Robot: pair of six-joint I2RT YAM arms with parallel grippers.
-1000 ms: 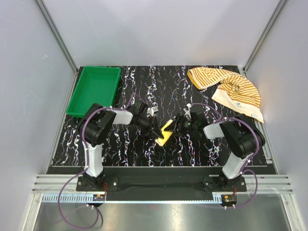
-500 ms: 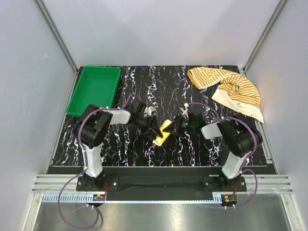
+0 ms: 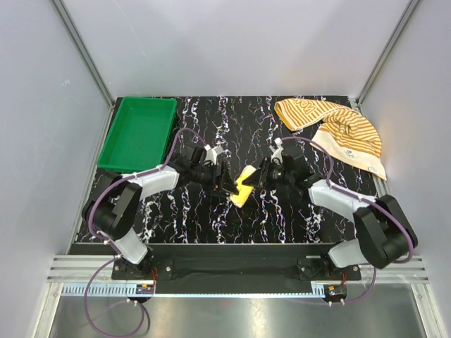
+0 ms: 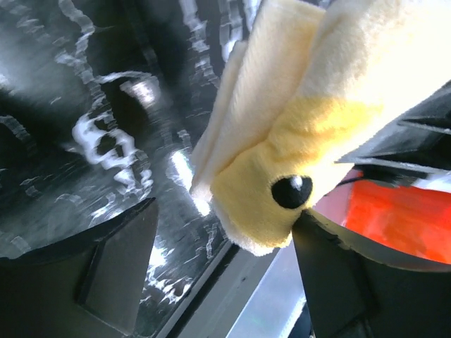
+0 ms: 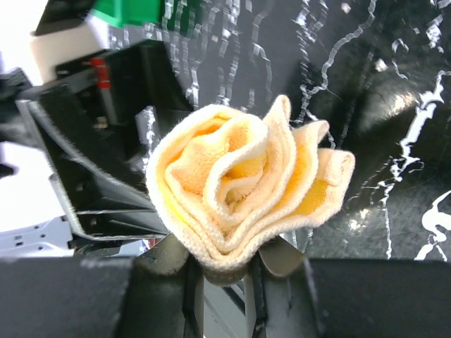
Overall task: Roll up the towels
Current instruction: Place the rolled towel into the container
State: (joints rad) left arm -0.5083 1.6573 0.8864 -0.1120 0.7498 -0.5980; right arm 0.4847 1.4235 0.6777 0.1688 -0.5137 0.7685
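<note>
Midway across the counter [image 3: 211,224], the right fingers [image 5: 280,259] are clamping the rolled yellow towel [image 3: 244,186]; the left fingers [image 4: 116,274] are standing apart around its other end. Far right, the striped towel [image 3: 338,127] is lying crumpled.

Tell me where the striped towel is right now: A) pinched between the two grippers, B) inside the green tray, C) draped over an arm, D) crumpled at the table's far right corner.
D, since the striped towel lies bunched on the table at its far right corner, with nothing touching it.
</note>
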